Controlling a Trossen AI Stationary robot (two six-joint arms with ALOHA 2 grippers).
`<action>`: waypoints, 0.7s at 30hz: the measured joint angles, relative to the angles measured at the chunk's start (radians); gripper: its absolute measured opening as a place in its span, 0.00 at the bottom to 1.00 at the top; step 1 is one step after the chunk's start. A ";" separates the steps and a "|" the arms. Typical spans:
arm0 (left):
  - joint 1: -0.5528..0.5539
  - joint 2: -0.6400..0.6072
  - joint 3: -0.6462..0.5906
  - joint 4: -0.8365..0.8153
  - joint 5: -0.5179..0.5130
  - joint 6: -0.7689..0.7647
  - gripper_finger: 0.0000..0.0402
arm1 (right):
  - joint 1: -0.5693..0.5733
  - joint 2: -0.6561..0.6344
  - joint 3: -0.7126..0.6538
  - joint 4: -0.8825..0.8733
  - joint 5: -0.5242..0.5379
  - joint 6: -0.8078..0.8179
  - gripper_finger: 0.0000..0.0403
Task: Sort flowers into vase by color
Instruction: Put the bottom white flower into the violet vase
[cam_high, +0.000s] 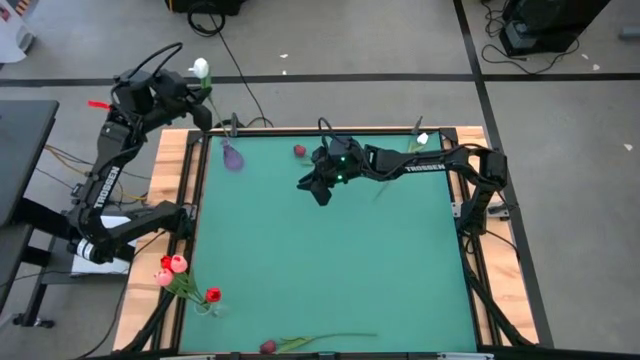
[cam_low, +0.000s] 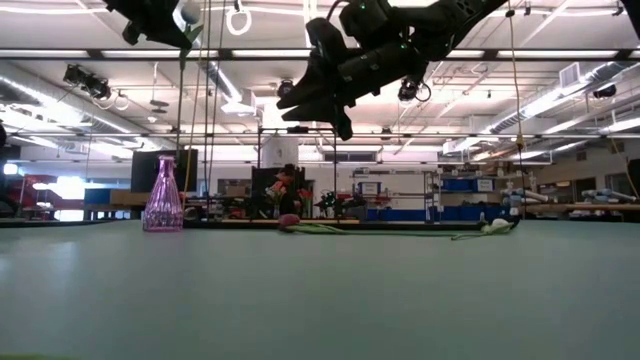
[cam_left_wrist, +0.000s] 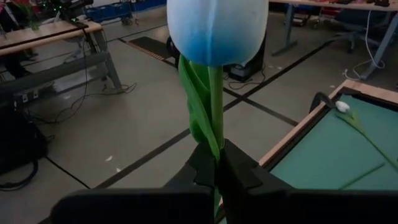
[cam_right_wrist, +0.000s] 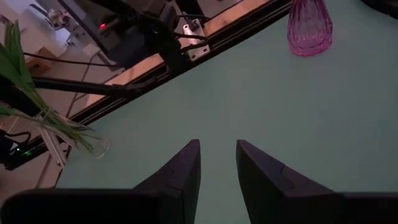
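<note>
Green table surface (cam_high: 330, 260) carries a pink glass vase (cam_high: 232, 155) near its far left corner, with the held tulip's stem reaching into its mouth, and a clear vase (cam_high: 212, 303) holding red tulips (cam_high: 175, 266) at the near left. Left gripper (cam_left_wrist: 217, 163), beyond the table's far left corner, is closed on the stem of a white tulip (cam_left_wrist: 217, 28). Right gripper (cam_right_wrist: 217, 163) hovers over the table's far middle, jaws partly apart and holding nothing.

Overhead, table-level and right wrist cameras, sharing the purple vase (cam_low: 163, 196).

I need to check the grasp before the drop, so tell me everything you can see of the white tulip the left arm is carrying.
The white tulip has a closed, smooth white head, a thin green stem and a long folded green leaf; it looks artificial. It stands upright, head uppermost. The left hand is shut on its stem below the leaf, and the stem's lower end is in the purple vase's mouth. In the high view it is held off the table, beyond the far left corner.
</note>
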 joint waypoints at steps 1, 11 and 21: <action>0.000 0.000 0.000 0.000 0.000 0.000 0.02 | 0.000 0.000 0.000 0.000 0.000 0.000 0.28; 0.000 0.012 0.084 -0.055 -0.013 -0.051 0.03 | 0.000 0.000 0.000 0.000 0.000 0.025 0.28; -0.011 0.021 0.081 -0.125 -0.051 0.032 0.03 | 0.000 0.000 0.000 -0.002 0.024 0.023 0.28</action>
